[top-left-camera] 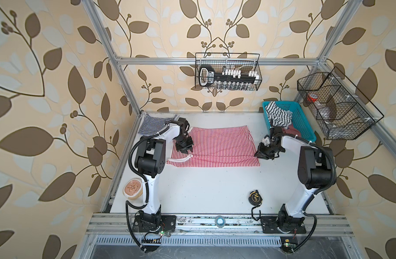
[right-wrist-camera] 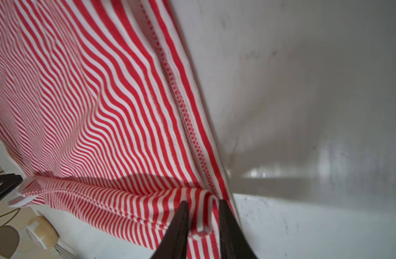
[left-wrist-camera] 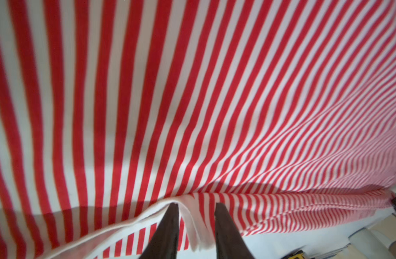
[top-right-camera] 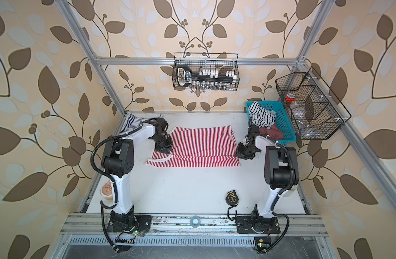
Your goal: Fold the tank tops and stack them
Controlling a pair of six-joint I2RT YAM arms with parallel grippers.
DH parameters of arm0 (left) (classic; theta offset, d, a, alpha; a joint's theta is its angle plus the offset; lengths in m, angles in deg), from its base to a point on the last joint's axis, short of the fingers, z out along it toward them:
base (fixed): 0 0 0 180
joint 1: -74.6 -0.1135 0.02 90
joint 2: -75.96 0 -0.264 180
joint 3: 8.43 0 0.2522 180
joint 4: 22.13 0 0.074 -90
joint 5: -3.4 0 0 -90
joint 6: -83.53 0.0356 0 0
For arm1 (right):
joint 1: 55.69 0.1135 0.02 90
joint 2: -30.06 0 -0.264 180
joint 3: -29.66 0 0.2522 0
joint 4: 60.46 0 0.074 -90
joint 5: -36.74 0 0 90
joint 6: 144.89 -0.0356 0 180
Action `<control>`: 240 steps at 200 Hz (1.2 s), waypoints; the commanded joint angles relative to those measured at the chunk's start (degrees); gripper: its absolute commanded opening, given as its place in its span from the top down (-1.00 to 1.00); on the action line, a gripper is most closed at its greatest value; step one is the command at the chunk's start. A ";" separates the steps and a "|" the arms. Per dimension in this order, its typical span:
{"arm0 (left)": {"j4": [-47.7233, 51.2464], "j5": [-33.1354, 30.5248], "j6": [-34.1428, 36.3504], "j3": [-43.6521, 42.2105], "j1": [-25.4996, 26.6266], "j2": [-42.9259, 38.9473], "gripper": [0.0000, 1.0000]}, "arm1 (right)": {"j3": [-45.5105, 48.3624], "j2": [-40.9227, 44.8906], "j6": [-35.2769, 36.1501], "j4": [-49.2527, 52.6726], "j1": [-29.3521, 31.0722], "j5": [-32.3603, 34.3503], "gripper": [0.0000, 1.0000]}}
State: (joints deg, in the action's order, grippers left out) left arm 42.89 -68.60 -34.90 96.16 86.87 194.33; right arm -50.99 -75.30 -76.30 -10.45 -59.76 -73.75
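Note:
The red-and-white tank top [top-left-camera: 221, 148] [top-right-camera: 199, 145] lies folded flat on the white table, white armhole trim at its left end, hem at the right. My left gripper [top-left-camera: 188, 152] [left-wrist-camera: 197, 205] is at the left front corner, jaws slightly apart around a loose fold of white trim. At the right front corner, my right gripper [top-left-camera: 258, 154] [right-wrist-camera: 203, 201] has its jaws slightly apart too, and the hem fold sits slack between them. The navy-and-white tank top [top-left-camera: 154, 124] [top-right-camera: 134, 122] lies at the back left corner, partly behind the left arm.
A teal basket [top-left-camera: 304, 125] at the back right holds black-and-white striped cloth [top-left-camera: 277, 114] and a dark red piece. A tape measure [top-left-camera: 255, 197] lies front right, a round tub [top-left-camera: 133, 188] front left, a tape roll [top-left-camera: 220, 220] on the front rail. Wire baskets hang on the frame.

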 commanded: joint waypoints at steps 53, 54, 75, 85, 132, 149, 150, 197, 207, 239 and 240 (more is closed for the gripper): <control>1.40 -2.99 -1.75 3.12 -0.76 -4.88 0.23 | 0.88 10.46 -1.58 -1.95 0.31 -0.48 0.34; 1.39 -3.11 -1.78 2.91 -0.76 -5.07 0.23 | 1.02 10.63 -1.55 -1.96 0.39 -0.41 0.34; -0.03 -3.59 -2.50 -1.17 -0.29 -8.90 0.28 | 4.08 13.46 -1.53 -2.31 1.88 0.10 0.40; -0.74 -3.41 -2.81 -3.14 0.32 -10.59 0.32 | 5.11 13.76 -1.58 -2.65 2.80 -0.08 0.48; -4.36 -0.33 -4.90 -10.25 2.52 -15.14 0.66 | 6.49 9.84 -1.97 -4.42 6.90 -0.57 0.87; -4.59 0.99 -4.95 -11.40 3.43 -15.03 0.87 | 6.42 8.08 -2.32 -5.60 7.39 -1.67 0.93; -4.64 1.03 -4.96 -11.43 3.49 -15.02 0.88 | 6.42 7.99 -2.37 -5.72 7.36 -1.75 0.93; -6.82 4.34 -4.87 -13.57 5.48 -11.60 1.00 | 3.82 2.37 -2.32 -6.55 7.50 -3.34 0.97; -7.13 4.52 -4.70 -13.18 5.48 -10.44 1.00 | 3.23 1.40 -2.32 -6.64 7.57 -3.48 0.98; -6.87 3.74 -3.74 -8.66 5.39 -5.14 1.00 | 1.99 -0.71 -2.15 -6.74 7.42 -3.21 0.98; -6.87 3.81 -3.70 -8.48 5.39 -4.89 1.00 | 1.97 -0.81 -2.15 -6.73 7.37 -3.22 0.98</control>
State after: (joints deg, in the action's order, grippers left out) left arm 36.16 -65.71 -39.64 83.74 92.23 186.00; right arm -46.75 -74.53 -78.68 -16.59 -52.44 -76.24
